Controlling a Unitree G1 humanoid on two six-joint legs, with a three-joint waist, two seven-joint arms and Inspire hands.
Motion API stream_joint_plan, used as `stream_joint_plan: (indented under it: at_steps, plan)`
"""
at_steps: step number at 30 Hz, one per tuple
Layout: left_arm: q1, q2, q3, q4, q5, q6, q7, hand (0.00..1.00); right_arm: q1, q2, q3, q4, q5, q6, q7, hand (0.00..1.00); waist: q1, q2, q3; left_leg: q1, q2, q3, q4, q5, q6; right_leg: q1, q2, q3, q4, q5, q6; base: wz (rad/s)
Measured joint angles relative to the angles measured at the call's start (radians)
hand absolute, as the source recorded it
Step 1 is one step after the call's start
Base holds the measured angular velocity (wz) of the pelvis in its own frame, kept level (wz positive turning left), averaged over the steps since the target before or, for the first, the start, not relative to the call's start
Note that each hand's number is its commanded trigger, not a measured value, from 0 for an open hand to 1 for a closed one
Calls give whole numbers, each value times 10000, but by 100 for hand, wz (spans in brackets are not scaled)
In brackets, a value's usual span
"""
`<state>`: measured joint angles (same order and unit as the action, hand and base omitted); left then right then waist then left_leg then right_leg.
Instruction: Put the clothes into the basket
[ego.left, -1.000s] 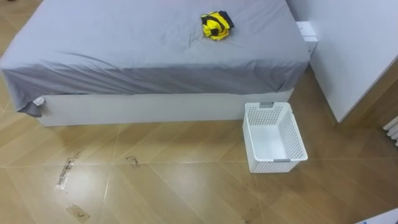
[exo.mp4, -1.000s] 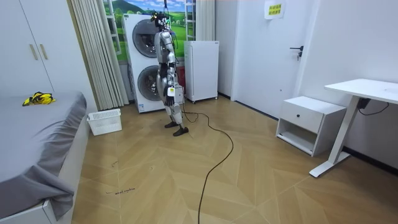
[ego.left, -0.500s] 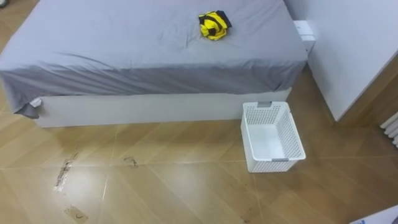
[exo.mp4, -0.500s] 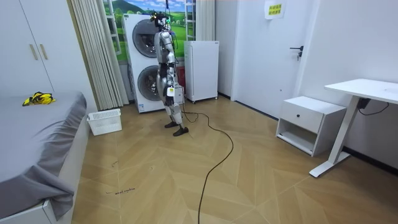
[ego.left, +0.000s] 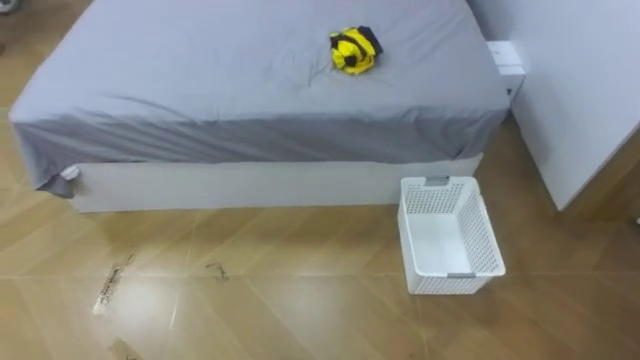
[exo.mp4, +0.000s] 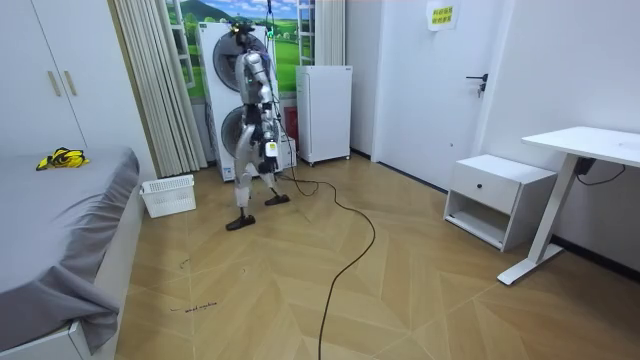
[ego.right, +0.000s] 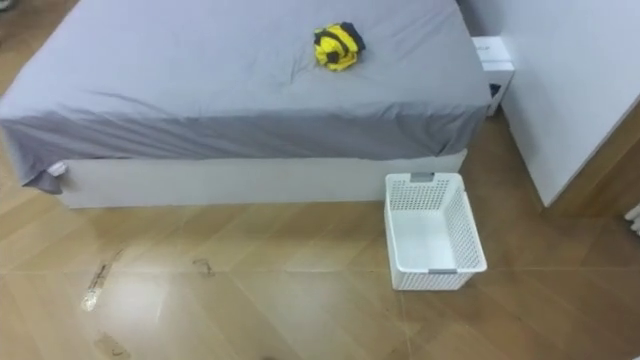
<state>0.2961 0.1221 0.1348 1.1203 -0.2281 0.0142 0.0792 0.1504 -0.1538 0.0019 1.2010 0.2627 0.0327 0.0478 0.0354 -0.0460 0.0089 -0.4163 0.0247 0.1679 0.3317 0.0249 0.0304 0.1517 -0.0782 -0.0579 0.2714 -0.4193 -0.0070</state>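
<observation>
Silver-grey casing covers torso and limbs; head, joints and feet are dark. A black cable trails from the body; thin straps rise from the shoulders.

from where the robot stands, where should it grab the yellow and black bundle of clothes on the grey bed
Probably the raised top of the crumpled yellow and black clothes bundle, coming down from above across the near edge of the grey-sheeted bed: it lies as a loose heap on flat sheet, well in from that edge.
</observation>
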Motion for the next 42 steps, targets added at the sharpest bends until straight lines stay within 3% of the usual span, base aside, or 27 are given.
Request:
stream_joint_plan:
  at_steps: [1, 2, 4, 6, 8, 9, 10, 11, 14, 16, 17, 19, 20, 21, 23, 25, 26, 27, 28, 29, 31, 32, 35, 37, 39, 41, 42]
  plan:
    - [-61, -55, -5, -8, 34, -15, -59, 0, -73, 6, -91, 11, -46, 4, 4, 0, -111, -165, -100, -174, -246, 228, 534, -356, 290, 49, -278, 179, -109, -116, 141, 18]
    - [-163, -88, -7, -5, 29, -25, -75, 0, -73, 4, -154, 49, -39, 4, 17, 0, -160, -191, -81, -289, -285, 312, 928, -550, 322, 95, -382, 243, -160, -120, 172, 4]
    - [-266, -110, 56, -10, -89, -131, -154, 0, -168, 98, -236, -34, -8, -124, 118, 0, -18, -164, -33, -418, -236, 540, 2436, -1760, 452, 289, -650, 263, 283, 47, 494, -27]
    - [-296, -24, 64, 0, -394, -162, -182, 0, -245, 154, -121, -105, 49, -139, 48, 0, 36, -169, 54, -148, -138, 932, 3421, -2247, 750, 342, -867, 224, 1623, 301, 867, -20]
    - [-427, 57, -50, -18, -574, -202, -174, 0, -131, 110, -131, -284, 136, -130, -32, 0, -6, 1, -35, 819, -234, 1044, 2971, -3165, 685, -203, -1104, -242, 3767, 1244, 989, -1]
    - [-686, 141, -57, -73, -596, -216, -143, 0, -160, 126, -247, -458, 119, -167, -100, 0, 0, 81, -84, 1442, -419, 1033, 2554, -3535, 654, -692, -1323, -463, 5223, 2279, 907, 12]
    - [-771, 175, -60, -81, -605, -221, -112, 0, -185, 128, -256, -495, 117, -185, -119, 0, 8, -15, -44, 1765, -536, 1007, 2327, -3566, 700, -913, -1421, -501, 5812, 2873, 754, 10]
    - [-1079, 198, -43, -209, -589, -235, -27, 0, -204, 116, -266, -690, 106, -182, -117, 0, 53, 118, -51, 2368, -609, 933, 1756, -3577, 717, -1520, -1434, -568, 6804, 2796, 532, -5]
    - [-1629, 174, -183, -411, -509, -489, -1, 0, -379, 109, -238, -1524, 258, -189, -58, 0, 166, 512, 6, 3599, -351, 294, 575, -3506, 589, -3374, -705, -1485, 6825, 1088, 93, 3]
    - [-1902, 174, -308, -633, -537, -520, -31, 0, -400, 112, -229, -2352, 139, -37, -50, 0, 178, 521, 33, 4265, -341, -147, -25, -3496, 515, -4317, -261, -1713, 5235, 928, 46, 21]
    - [-1982, 142, -598, -701, -543, -555, -54, 0, -411, 109, -234, -2774, 175, -43, -91, 0, 169, 534, 45, 4816, -307, -343, -473, -3514, 451, -4677, -43, -1733, 3660, 1087, -10, 37]
    - [-1995, 45, -1008, -665, -527, -591, -169, 0, -593, 109, -238, -2884, 380, -128, -172, 0, 167, 572, 55, 5658, -126, -589, -991, -3642, 235, -4880, 94, -1796, 1574, 2534, -126, 53]
    - [-1889, -3, -1137, -663, -525, -591, -290, 0, -622, 156, -232, -2983, 613, -194, -253, 0, 179, 542, 8, 6010, 60, -772, -1189, -3748, 54, -4812, 175, -1749, 804, 3556, -182, 62]
    - [-1675, 33, -1185, -689, -525, -585, -337, 0, -653, 244, -238, -3200, 781, -234, -334, 0, 225, 450, -154, 6133, 226, -825, -1184, -3887, -231, -4707, 440, -1678, 770, 3957, -442, 50]
    - [-1240, 21, -1185, -664, -541, -566, -354, 0, -799, 259, -248, -3836, 1062, -265, -476, 0, 329, 611, -174, 6341, 618, -631, -1277, -3750, -656, -4536, 694, -1933, 1141, 3791, -716, 12]
    - [-948, -42, -1188, -653, -508, -517, -454, 0, -957, 122, -251, -4769, 1450, -315, -646, 0, 139, 834, 140, 6853, 804, -918, -1378, -3309, -989, -4994, 459, -2045, 3112, 3445, -1114, 25]
    - [-533, -29, -1014, -691, -520, -532, -549, 0, -891, 41, -251, -5329, 1594, -302, -658, 0, -52, 819, 174, 7191, 857, -1276, -1371, -3198, -990, -5591, 501, -2232, 3853, 3110, -878, 31]
    - [-196, 320, -781, -744, -522, -544, -622, 0, -780, 182, -233, -6008, 1713, -232, -668, 0, 44, 547, 1, 7161, 702, -966, -747, -3268, -1090, -5446, 577, -2166, 2596, 3587, -737, 25]
    - [-86, 404, -773, -764, -492, -527, -615, 0, -765, 149, -229, -6329, 1723, -203, -648, 0, 46, 433, 26, 7165, 694, -820, -337, -3396, -1156, -5384, 617, -2244, 2501, 3206, -1253, -5]
    - [167, 423, -693, -949, -444, -442, -610, 0, -848, -4, -235, -6759, 1783, -215, -588, 0, 51, 762, -22, 6954, 1122, -844, 880, -3557, -1141, -4995, 965, -2405, 2544, 2916, -1380, 0]
    - [432, 458, -451, -1339, -409, -409, -604, 0, -872, -52, -247, -7363, 1901, -293, -440, 0, -62, 856, -33, 5982, 1580, -857, 3411, -2285, -1221, -4192, 1301, -2484, 2105, 2485, -1504, 4]
    - [470, 437, -414, -1367, -413, -406, -606, 0, -919, -76, -248, -7385, 1910, -300, -421, 0, -90, 846, -39, 5812, 1609, -895, 3836, -2068, -1280, -3961, 1322, -2475, 1933, 2442, -1537, 9]
    - [355, 305, -434, -1588, -435, -403, -617, 0, -970, -119, -301, -7488, 1941, -303, -534, 0, -322, 624, 35, 4701, 1495, -527, 4513, -2561, -1037, -2857, 1256, -2409, 1038, 2354, -1475, 12]
    - [267, 221, -423, -1716, -464, -395, -581, 0, -988, -184, -279, -7828, 1945, -299, -553, 0, -232, 536, 32, 3838, 1182, -205, 3652, -3215, -1064, -2369, 1232, -2079, 620, 2314, -1442, -34]
    - [264, 148, -413, -1749, -526, -395, -505, 0, -983, -314, -285, -8040, 1956, -296, -557, 0, -233, 525, -42, 3347, 980, -171, 2406, -3395, -995, -2161, 1232, -1852, 357, 2291, -1375, -30]
    - [225, 102, -412, -1763, -532, -396, -508, 0, -1001, -550, -288, -8233, 1950, -300, -589, 0, 3, 513, -68, 3021, 741, -177, 814, -3119, -880, -2073, 1232, -1426, 307, 2243, -1294, -61]
    - [244, 105, -403, -1796, -534, -396, -506, 0, -1014, -585, -262, -8230, 1881, -296, -594, 0, 86, 532, -173, 2978, 598, -219, 354, -2316, -694, -1985, 1226, -1124, 172, 2254, -1218, -74]
